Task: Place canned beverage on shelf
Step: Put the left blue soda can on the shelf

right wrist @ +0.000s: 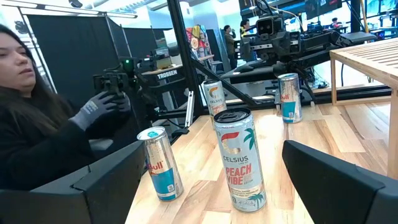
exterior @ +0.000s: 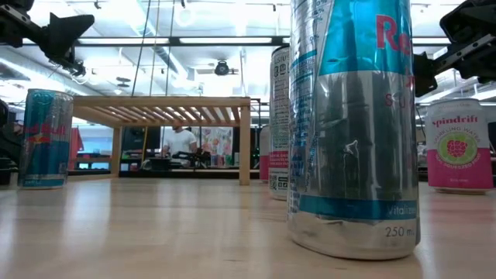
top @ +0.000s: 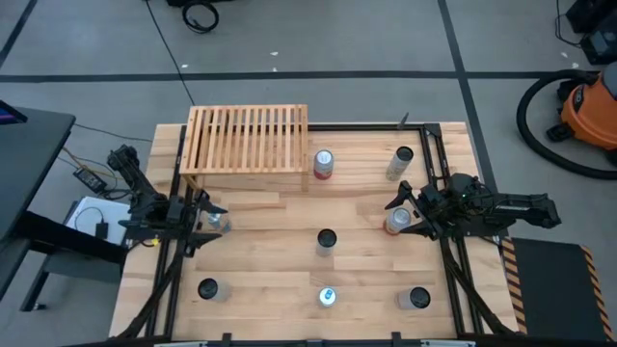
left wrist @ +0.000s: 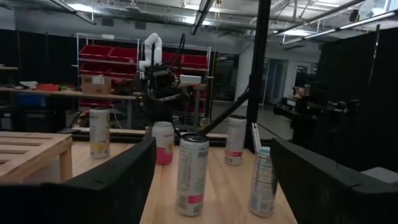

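Cans (top: pixel 326 240) scattered across table (top: pixel 280 280), shelf (top: pixel 248 137) bare, right hand (top: pixel 397 221) spread, left hand (top: pixel 214 223) half-spread

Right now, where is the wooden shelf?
In the high view the shelf stands at the table's far edge, toward the left arm's side. Its nearest neighbour is a pink-and-white can standing just off its right end.

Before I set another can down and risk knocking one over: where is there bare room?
The slatted light-wood shelf top is bare. Open tabletop lies between the shelf and the dark-topped centre can. It is crowded at the right gripper, by the pink-labelled can, and at the left gripper, by the silver can.
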Controlling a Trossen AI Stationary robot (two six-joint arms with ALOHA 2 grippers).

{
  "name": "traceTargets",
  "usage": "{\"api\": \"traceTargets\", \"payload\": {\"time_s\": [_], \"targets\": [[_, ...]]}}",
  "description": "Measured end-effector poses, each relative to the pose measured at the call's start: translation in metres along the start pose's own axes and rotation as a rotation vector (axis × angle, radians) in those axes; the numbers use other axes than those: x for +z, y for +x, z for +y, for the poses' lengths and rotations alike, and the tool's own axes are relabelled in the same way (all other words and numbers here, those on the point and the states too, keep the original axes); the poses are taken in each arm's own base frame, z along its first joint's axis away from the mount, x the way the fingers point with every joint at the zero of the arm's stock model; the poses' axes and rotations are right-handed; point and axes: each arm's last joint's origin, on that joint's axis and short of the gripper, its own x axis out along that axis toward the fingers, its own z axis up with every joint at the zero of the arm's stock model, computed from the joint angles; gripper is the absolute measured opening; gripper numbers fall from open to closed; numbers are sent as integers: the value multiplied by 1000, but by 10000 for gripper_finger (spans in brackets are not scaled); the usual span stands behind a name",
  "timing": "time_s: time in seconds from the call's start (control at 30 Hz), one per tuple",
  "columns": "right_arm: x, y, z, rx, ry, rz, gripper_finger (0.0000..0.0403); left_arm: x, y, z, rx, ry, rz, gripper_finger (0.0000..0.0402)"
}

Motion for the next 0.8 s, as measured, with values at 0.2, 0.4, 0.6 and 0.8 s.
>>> {"api": "traceTargets", "payload": {"time_s": [0.2, 0.4, 0.6, 0.8], "targets": [[0, 0, 0, 0, 0, 0, 390, -3, 0, 3, 116, 31, 30, 316], [0, 0, 0, 0, -1, -1, 390, -6, -1, 7, 235, 109, 64, 316], [0, 0, 0, 0, 0, -1, 390, 4, -1, 8, 273, 124, 81, 316], [0, 0, 0, 0, 0, -1, 390, 7, -2, 10, 321, 118, 91, 316]]}}
